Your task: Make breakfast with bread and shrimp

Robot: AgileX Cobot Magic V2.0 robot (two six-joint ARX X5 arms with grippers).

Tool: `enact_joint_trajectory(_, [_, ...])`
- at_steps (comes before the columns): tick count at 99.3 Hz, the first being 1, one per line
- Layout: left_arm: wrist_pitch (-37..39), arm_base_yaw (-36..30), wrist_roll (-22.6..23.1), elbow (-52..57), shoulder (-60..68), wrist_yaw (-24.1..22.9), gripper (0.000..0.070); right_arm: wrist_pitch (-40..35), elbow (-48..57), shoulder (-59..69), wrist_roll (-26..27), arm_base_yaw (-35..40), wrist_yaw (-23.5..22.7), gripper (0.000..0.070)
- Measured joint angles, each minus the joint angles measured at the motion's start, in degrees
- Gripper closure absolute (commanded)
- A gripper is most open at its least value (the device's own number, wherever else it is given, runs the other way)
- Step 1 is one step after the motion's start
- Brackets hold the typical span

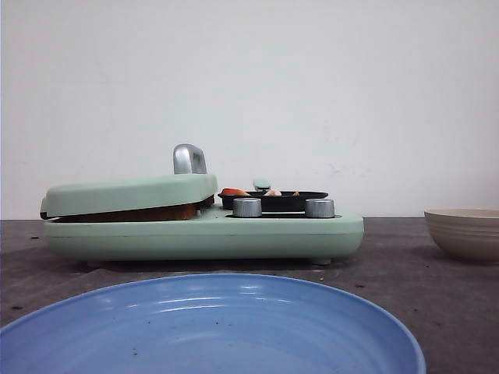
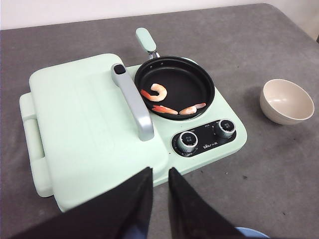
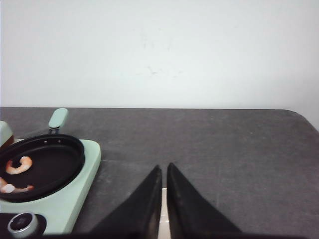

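The left gripper (image 2: pixel 159 191) hangs above the near edge of the cooker (image 2: pixel 89 164), its two black fingers (image 2: pixel 187 209) nearly together with only a thin gap between the tips, and nothing is held between them. The right gripper (image 3: pixel 163 191) hovers over the table (image 3: pixel 239 149) to the right of the cooker, its fingers likewise almost closed on a narrow slit and empty; something pale shows in the gap below them, too little of it to name.

Beyond the left gripper, the cooker's green lid (image 2: pixel 79 114) is down, with a silver handle (image 2: pixel 133 102) running along its right side. In the front view a brown edge of bread (image 1: pixel 144 213) shows in the gap under the lid, on the left half of the cooker. On the right half sits a round black pan (image 2: pixel 174 85) with a green handle pointing far. Three shrimp (image 2: pixel 158 91) lie in it, toward its left and near side. Two knobs (image 2: pixel 188 141) sit near the pan.

A beige bowl (image 2: pixel 286 102) stands on the table right of the cooker, well apart. A blue plate (image 1: pixel 210 327) lies nearest the front camera.
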Motion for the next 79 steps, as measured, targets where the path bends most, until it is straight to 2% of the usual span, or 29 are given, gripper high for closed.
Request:
enact_joint_trajectory(67, [0.11, -0.35, -0.09, 0.0, -0.37, 0.0, 0.07, 0.76, 0.0, 0.2, 0.0, 0.15, -0.02, 0.0694])
enact_joint_trajectory(79, [2.21, 0.15, 2.4, 0.0, -3.43, -1.03, 0.07, 0.85, 0.0, 0.2, 0.0, 0.15, 0.0, 0.0694])
